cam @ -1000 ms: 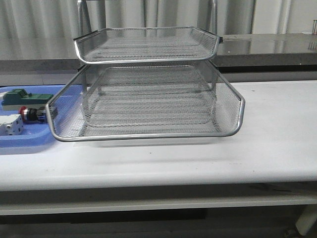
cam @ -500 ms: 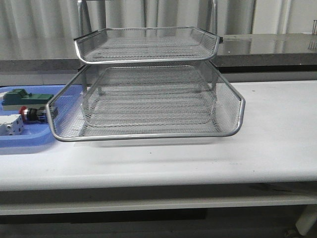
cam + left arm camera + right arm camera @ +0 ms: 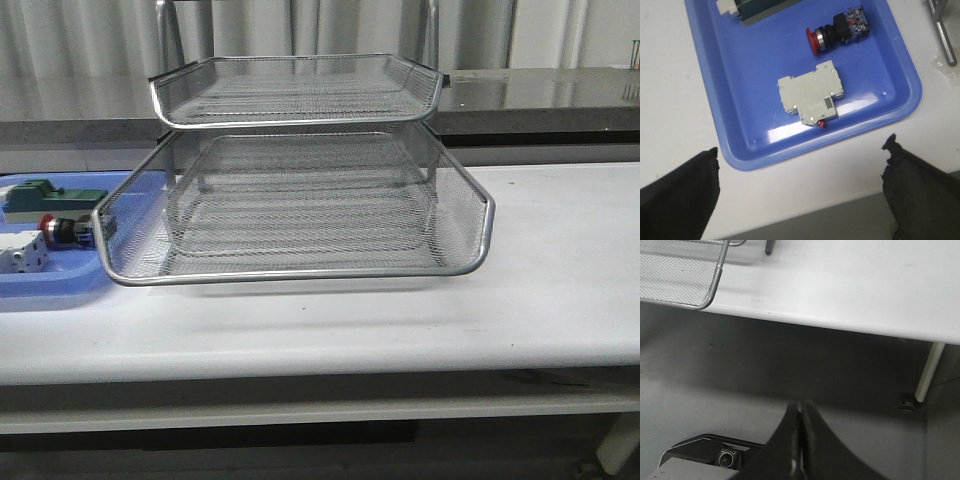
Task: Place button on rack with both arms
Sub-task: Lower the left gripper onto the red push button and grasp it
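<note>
At the far left of the front view, the button point(image 3: 62, 231) lies on its side in the blue tray point(image 3: 60, 285), just beside the left rim of the rack point(image 3: 300, 272); neither of my arms shows in that view. In the left wrist view the button point(image 3: 837, 32) is in the upper middle of the frame, its long axis running nearly level across the picture, red head toward the left and blue rear block toward the right. My left gripper point(image 3: 800, 190) hangs over the near edge of the tray with its fingers point(image 3: 682, 192) spread wide and holding nothing, so the button lies ahead of it, beyond the grey breaker block point(image 3: 811, 99), which sits between. I judge the left arm is clearly the nearer one and should reach forward past that block. There is open tray floor around the button, but the green block point(image 3: 760, 7) at the top edge is close, and the rack leg point(image 3: 943, 35) stands at the upper right. In the right wrist view my right gripper point(image 3: 800, 425) is pressed closed on nothing, and it seems to hang off the table's front edge point(image 3: 840, 325), though this view is dark; only the rack corner point(image 3: 710, 295) shows at upper left.
</note>
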`<state>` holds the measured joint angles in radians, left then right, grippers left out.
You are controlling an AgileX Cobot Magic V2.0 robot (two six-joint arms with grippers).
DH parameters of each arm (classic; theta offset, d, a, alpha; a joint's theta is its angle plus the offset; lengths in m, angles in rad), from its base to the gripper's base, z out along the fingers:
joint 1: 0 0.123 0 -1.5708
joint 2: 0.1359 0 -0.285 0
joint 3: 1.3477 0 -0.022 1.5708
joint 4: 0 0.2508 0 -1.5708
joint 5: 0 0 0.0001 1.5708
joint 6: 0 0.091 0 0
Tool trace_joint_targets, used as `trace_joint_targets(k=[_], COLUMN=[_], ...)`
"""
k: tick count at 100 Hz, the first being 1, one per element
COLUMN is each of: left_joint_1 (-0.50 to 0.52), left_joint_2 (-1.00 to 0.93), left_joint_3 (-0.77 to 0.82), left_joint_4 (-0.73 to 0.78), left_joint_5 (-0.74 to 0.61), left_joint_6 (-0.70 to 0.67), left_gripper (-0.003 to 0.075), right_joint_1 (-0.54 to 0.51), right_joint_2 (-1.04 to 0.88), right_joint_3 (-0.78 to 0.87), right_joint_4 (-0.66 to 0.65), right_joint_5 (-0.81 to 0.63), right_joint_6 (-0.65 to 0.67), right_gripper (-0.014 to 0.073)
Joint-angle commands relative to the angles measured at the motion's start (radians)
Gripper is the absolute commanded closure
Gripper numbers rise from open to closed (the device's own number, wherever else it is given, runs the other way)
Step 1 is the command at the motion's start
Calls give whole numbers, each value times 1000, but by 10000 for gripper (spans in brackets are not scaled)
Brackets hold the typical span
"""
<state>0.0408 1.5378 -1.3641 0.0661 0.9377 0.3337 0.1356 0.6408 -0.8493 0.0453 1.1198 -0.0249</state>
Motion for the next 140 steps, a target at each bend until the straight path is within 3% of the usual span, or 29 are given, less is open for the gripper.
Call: trace_joint_targets(k=[1, 21, 47, 65, 140], left_joint_1=[-6, -15, -72, -106, -117], left_joint_2=[27, 196, 412, 517, 683], left_joint_3=[-79, -262, -488, -594, -628], left_joint_4=[-30, -38, -32, 51, -18], left_joint_5=[-57, -23, 21, 34, 16], left_joint_6=[76, 111, 301, 310, 458], left_gripper=[80, 80, 80, 80, 80], right_joint_1=[-4, -4, -4, -4, -4], right_joint_2=[1, 1, 1, 1, 1], right_joint_3=[-34, -34, -34, -34, -34], right_joint_4=[-7, -7, -7, -7, -7], right_joint_5=[-52, -52, -52, -52, -53], right_joint_6=[-3, -3, -3, -3, -3], right_gripper=[661, 661, 661, 661, 661])
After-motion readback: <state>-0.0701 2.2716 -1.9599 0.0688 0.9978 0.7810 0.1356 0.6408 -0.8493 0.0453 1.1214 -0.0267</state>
